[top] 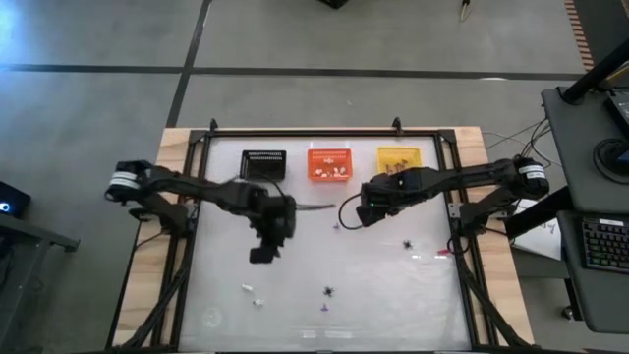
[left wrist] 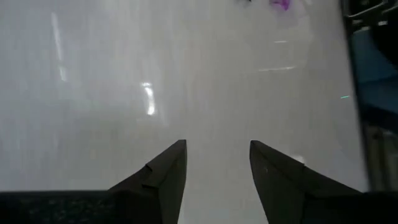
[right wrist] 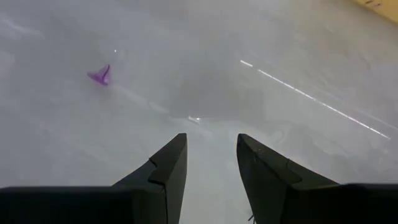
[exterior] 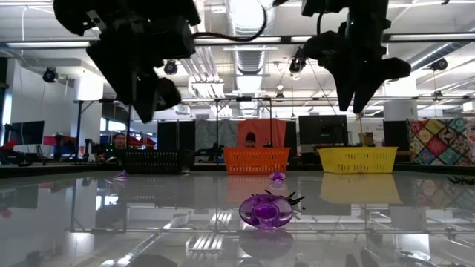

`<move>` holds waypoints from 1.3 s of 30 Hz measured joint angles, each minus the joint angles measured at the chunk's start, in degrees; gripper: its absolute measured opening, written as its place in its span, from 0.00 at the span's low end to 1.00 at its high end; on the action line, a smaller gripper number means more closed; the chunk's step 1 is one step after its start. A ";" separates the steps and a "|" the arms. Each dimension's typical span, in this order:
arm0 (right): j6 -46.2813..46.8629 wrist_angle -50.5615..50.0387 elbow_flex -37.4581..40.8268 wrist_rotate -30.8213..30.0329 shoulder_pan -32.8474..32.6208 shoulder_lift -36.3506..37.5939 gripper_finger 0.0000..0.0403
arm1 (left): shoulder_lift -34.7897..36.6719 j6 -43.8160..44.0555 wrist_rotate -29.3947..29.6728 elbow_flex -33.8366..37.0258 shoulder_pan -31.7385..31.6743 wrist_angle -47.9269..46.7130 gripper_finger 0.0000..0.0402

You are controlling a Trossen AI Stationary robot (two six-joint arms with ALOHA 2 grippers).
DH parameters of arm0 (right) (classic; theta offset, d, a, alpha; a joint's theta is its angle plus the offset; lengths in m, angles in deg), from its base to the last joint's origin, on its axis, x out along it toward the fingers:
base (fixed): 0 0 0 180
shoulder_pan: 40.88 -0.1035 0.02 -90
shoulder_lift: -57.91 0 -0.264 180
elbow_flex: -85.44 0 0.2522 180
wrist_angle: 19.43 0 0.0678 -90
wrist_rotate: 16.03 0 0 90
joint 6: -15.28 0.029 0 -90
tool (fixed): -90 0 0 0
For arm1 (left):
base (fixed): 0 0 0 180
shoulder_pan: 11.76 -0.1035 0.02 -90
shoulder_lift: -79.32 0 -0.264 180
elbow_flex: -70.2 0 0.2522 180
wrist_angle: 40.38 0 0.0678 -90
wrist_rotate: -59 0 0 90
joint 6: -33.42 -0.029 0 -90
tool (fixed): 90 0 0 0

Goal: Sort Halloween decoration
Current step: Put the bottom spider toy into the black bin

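Table point(top: 226, 295): a glossy pale surface inside a dark frame point(top: 324, 135) on a wooden base; the widest bare stretch lies from centre toward 4 and 5 o'clock.

Left arm point(top: 197, 192): enters from 9 o'clock. Left gripper point(left wrist: 214, 165) hangs above the surface just left of centre, fingers spread with bare table showing between them, nothing pinched.

Right arm point(top: 462, 180): enters from 3 o'clock. Right gripper point(right wrist: 208, 158) hangs above the surface just right of centre, fingers likewise spread and empty. The two grippers are near each other, apart.

Baskets, in a row along the 12 o'clock edge: black basket point(top: 263, 164), contents cannot be told; orange basket point(top: 330, 163), with small white bits inside; yellow basket point(top: 399, 159), with a few small dark specks inside.

Halloween decoration, loose on the table: a black spider point(top: 407, 243) at 3 o'clock; a second black spider point(top: 328, 291) and a purple bit point(top: 323, 307) at 6 o'clock; white pieces point(top: 252, 293) at 7 o'clock; a purple cone point(right wrist: 101, 76) near the right gripper. In the low view a purple ring point(exterior: 267, 211) lies nearest the camera with a dark spidery shape touching it.
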 joint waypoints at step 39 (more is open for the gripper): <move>5.77 -5.84 0.00 -3.02 -4.68 0.00 0.33 | -35.29 -2.35 10.15 -31.05 15.11 7.20 0.37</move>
